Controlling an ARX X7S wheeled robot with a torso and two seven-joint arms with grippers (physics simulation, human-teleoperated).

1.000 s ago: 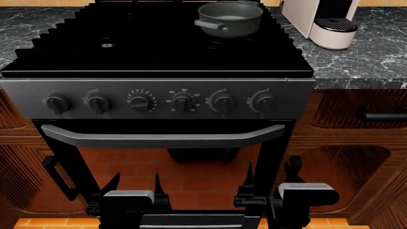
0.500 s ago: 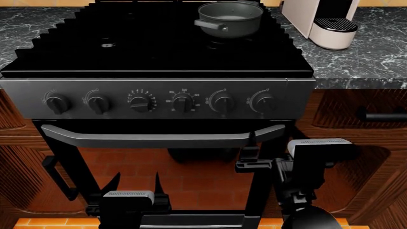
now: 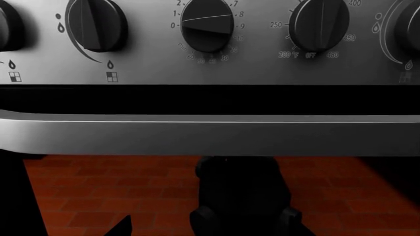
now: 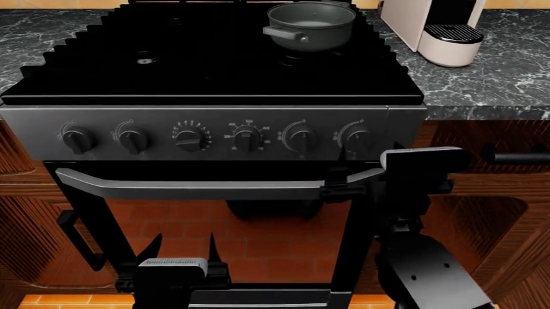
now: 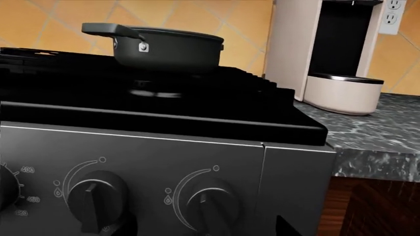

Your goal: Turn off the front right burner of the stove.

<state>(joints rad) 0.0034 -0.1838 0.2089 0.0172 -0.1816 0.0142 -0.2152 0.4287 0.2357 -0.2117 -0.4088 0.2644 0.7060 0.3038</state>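
Stove [image 4: 215,71] knob panel facing robot, right gripper [image 4: 344,168] spread empty near rightmost knob [image 4: 356,138], left gripper [image 4: 182,248] open, empty.

The right tool [image 4: 344,172] is raised with prongs spread, the left tool [image 4: 183,248] low, prongs apart.

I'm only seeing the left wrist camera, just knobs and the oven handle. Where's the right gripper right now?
Observer: The right gripper is up at the panel, just below the rightmost knob, by the right end of the handle.
Operator: Is it open?
Observer: Yes, the right wrist view shows its fingertips apart.
Operator: Anything on the cooktop?
Observer: A grey pot sits at the back right of the stove.
Operator: And my left gripper?
Observer: The left gripper hangs low before the oven door, open.
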